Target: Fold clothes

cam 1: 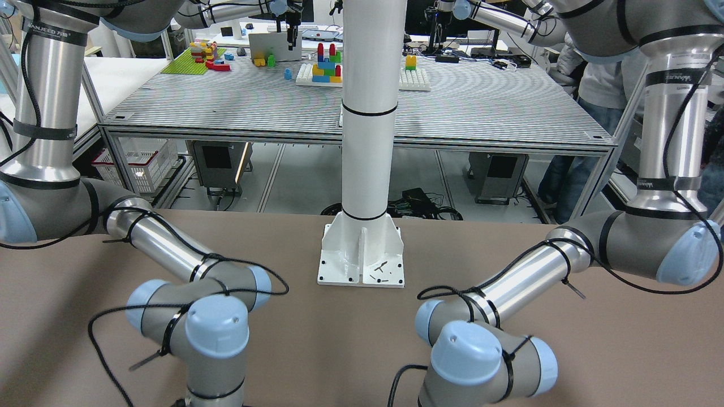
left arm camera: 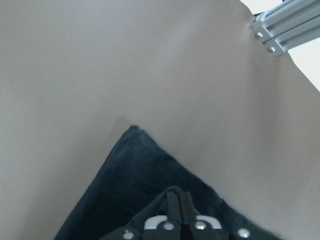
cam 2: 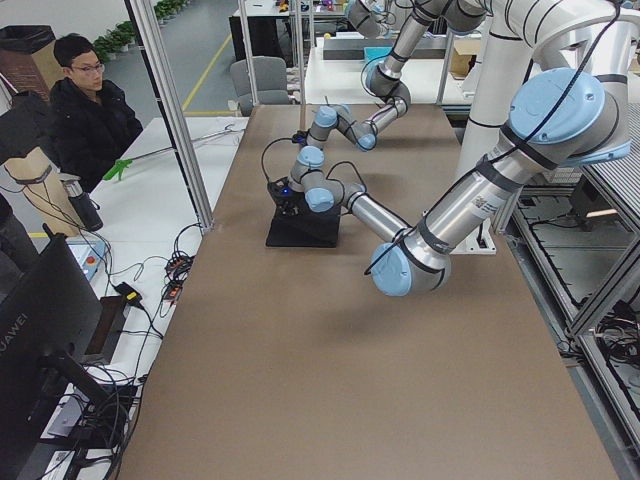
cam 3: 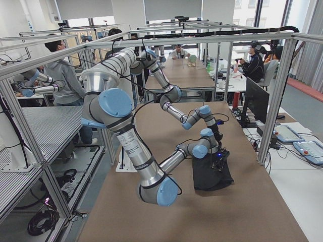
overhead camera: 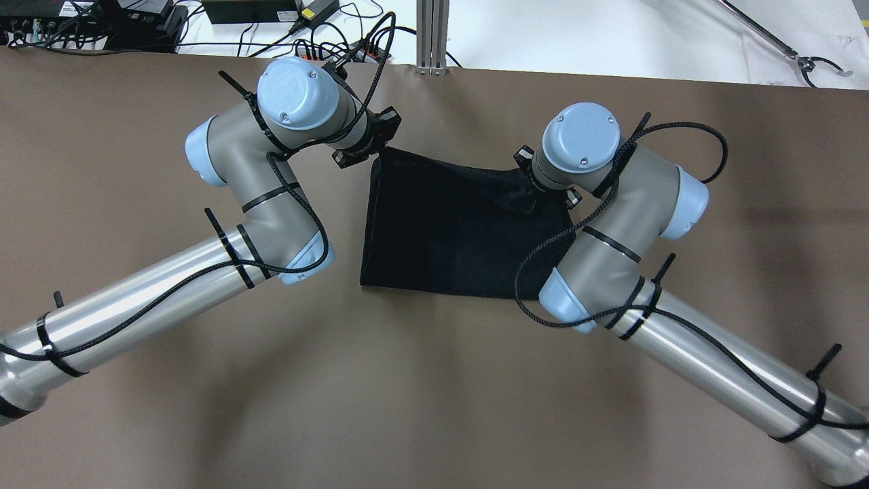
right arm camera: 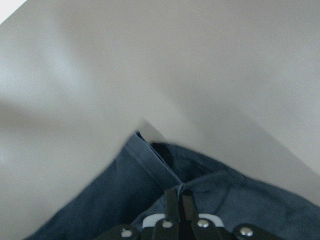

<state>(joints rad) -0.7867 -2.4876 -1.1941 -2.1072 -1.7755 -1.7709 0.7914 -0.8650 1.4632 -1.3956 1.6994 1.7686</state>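
Clenched jaws on my left gripper (left arm camera: pixel 176 199) and right gripper (right arm camera: pixel 176 196) each pinch a far corner of the black garment (overhead camera: pixel 448 238) held up over the counter (overhead camera: pixel 434 394), presumably so I can draw that edge over evenly.

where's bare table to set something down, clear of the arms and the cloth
Widest free patch: brown table between the left arm and right arm, robot-side of the thin black fabric garment. Both far corners outside the arms are also bare. Crowded: the garment's far edge, where the left end effector and right end effector pinch it.
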